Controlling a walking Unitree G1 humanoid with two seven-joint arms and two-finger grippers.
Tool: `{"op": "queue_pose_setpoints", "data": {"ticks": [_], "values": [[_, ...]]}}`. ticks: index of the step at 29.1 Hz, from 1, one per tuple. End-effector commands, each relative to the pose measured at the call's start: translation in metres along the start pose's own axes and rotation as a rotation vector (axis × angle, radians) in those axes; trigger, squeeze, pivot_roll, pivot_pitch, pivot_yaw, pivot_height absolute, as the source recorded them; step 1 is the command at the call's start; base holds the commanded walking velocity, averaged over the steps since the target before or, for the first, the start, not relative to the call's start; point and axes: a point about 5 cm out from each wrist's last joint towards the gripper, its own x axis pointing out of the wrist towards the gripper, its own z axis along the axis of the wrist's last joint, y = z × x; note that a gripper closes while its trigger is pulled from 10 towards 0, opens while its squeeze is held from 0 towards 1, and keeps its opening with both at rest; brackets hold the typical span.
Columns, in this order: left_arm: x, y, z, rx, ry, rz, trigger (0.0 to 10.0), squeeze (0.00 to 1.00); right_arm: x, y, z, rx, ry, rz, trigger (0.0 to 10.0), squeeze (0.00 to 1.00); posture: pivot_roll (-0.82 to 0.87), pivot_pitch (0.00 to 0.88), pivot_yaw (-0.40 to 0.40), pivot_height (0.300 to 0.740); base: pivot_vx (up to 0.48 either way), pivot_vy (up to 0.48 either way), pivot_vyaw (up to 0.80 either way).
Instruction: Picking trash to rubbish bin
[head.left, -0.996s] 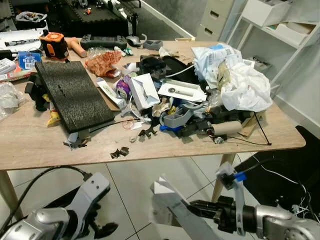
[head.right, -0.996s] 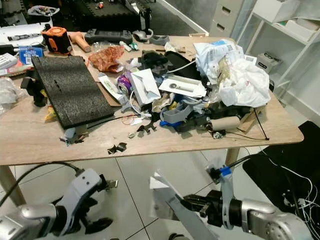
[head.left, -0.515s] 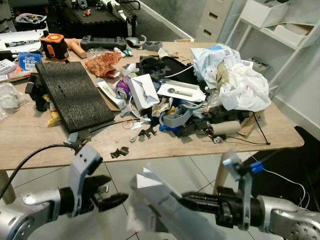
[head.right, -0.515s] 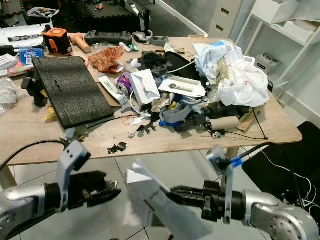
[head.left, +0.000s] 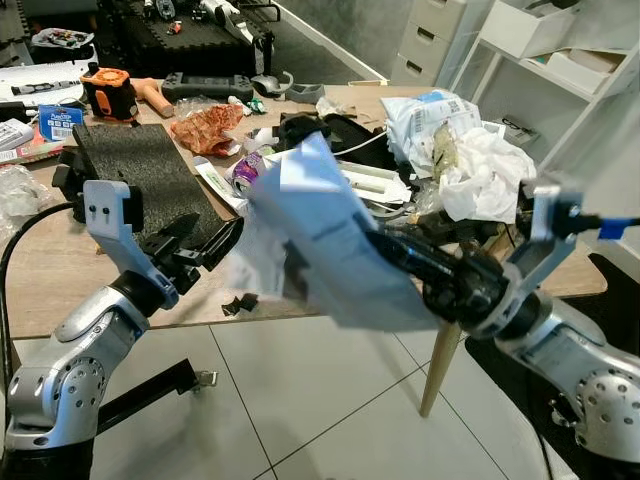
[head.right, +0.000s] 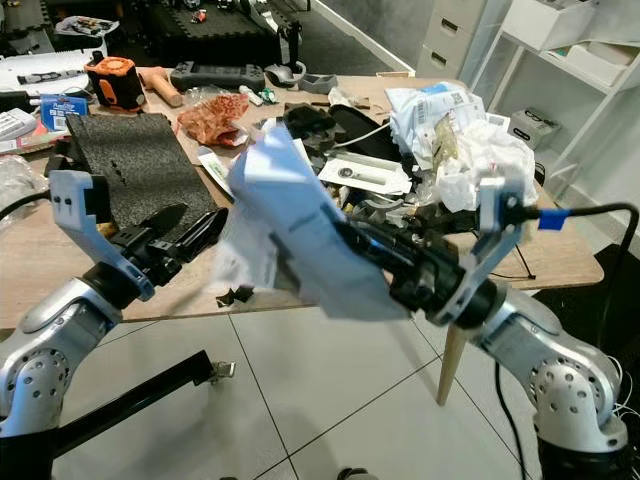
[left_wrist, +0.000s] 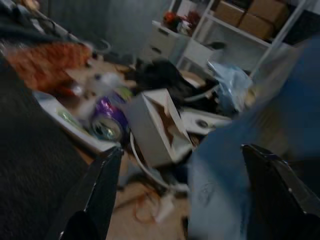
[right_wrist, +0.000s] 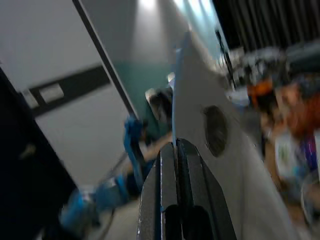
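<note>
- Nearest the camera, right claw (head.right: 345, 240): fingers pressed together on a pale blue-white paper sheet (head.right: 290, 230), held raised in front of the desk (head.left: 60, 280).
- Left claw (head.left: 205, 240): fingers spread apart, empty, raised well above the desk top, just beside the sheet.
- Advice: keep the pinch firm on the limp sheet; swing it wide of the desk clutter toward the bin.
- Mid desk: black foam pad (head.left: 150, 175), purple can (head.left: 245, 172), white carton (left_wrist: 157, 125).
- Far desk: crumpled white bags (head.left: 480, 165), orange tape measure (head.left: 105, 90).
- Writing: none legible.
</note>
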Motion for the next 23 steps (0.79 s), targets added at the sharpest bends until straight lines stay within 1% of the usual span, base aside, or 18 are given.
{"op": "queue_pose_setpoints", "data": {"ticks": [1,3,4,5,6,7,9,10,11,13,15,17,18,19,21,23], "values": [[0.004,0.011,0.005,0.073,-0.049,0.135,10.0,0.0,-0.001,-0.005,0.012,-0.024,-0.08,-0.054,10.0,0.0,-0.01,0.163,-0.048,0.74,0.0,0.0,0.0],[0.012,0.02,0.011,0.238,-0.081,0.278,10.0,0.0,0.006,-0.021,0.018,-0.106,-0.098,-0.201,10.0,0.0,-0.01,0.163,-0.048,0.74,0.0,0.0,0.0],[0.012,0.02,0.011,0.238,-0.081,0.278,10.0,0.0,0.006,-0.021,0.018,-0.106,-0.098,-0.201,10.0,0.0,-0.01,0.163,-0.048,0.74,0.0,0.0,0.0],[0.017,0.026,0.012,0.306,-0.085,0.377,10.0,0.0,0.011,-0.039,0.023,-0.263,-0.087,-0.383,10.0,0.0,-0.01,0.162,-0.047,0.74,0.0,0.0,0.0],[0.021,0.025,0.013,0.33,-0.102,0.41,10.0,0.0,0.015,-0.047,0.028,-0.34,-0.113,-0.486,10.0,0.0,-0.01,0.162,-0.047,0.74,0.0,0.0,0.0],[0.024,0.024,0.015,0.343,-0.115,0.428,10.0,0.0,0.018,-0.052,0.031,-0.386,-0.135,-0.55,10.0,0.0,-0.01,0.162,-0.047,0.74,0.0,0.0,0.0],[0.028,0.019,0.015,0.381,-0.126,0.425,10.0,0.0,0.023,-0.056,0.033,-0.476,-0.122,-0.592,10.0,0.0,-0.01,0.154,-0.046,0.74,0.0,0.0,0.0],[0.03,0.018,0.013,0.373,-0.122,0.423,10.0,0.0,0.026,-0.055,0.032,-0.538,-0.101,-0.602,10.0,0.0,-0.01,0.154,-0.046,0.74,0.0,0.0,0.0],[0.03,0.017,0.011,0.365,-0.118,0.422,10.0,0.0,0.027,-0.055,0.032,-0.581,-0.088,-0.609,10.0,0.0,-0.01,0.154,-0.046,0.74,0.0,0.0,0.0],[0.031,0.015,0.005,0.402,-0.091,0.406,10.0,0.0,0.028,-0.056,0.031,-0.561,-0.115,-0.616,10.0,0.0,-0.01,0.154,-0.046,0.74,0.0,0.0,0.0],[0.03,0.015,0.001,0.422,-0.082,0.397,10.0,0.0,0.024,-0.058,0.03,-0.518,-0.164,-0.669,10.0,0.0,0.0,0.15,-0.05,0.74,0.0,0.0,0.0],[0.028,0.015,-0.002,0.439,-0.077,0.388,10.0,0.0,0.021,-0.061,0.03,-0.53,-0.179,-0.711,10.0,0.0,0.0,0.15,-0.05,0.74,0.0,0.0,0.0],[0.026,0.017,-0.002,0.459,-0.068,0.392,10.0,0.0,0.018,-0.062,0.027,-0.535,-0.17,-0.746,10.0,0.0,0.0,0.147,-0.051,0.74,0.0,0.0,0.0],[0.021,0.023,-0.003,0.475,-0.059,0.418,10.0,0.0,0.014,-0.065,0.022,-0.536,-0.165,-0.789,10.0,0.0,-0.01,0.146,-0.049,0.74,0.0,0.0,0.0],[0.019,0.027,-0.003,0.464,-0.065,0.444,10.0,0.0,0.014,-0.063,0.018,-0.559,-0.169,-0.795,10.0,0.0,0.0,0.146,-0.048,0.74,0.0,0.0,0.0],[0.02,0.026,-0.003,0.459,-0.071,0.442,10.0,0.0,0.016,-0.061,0.016,-0.589,-0.184,-0.788,10.0,0.0,0.0,0.146,-0.048,0.74,0.0,0.0,0.0]]}}
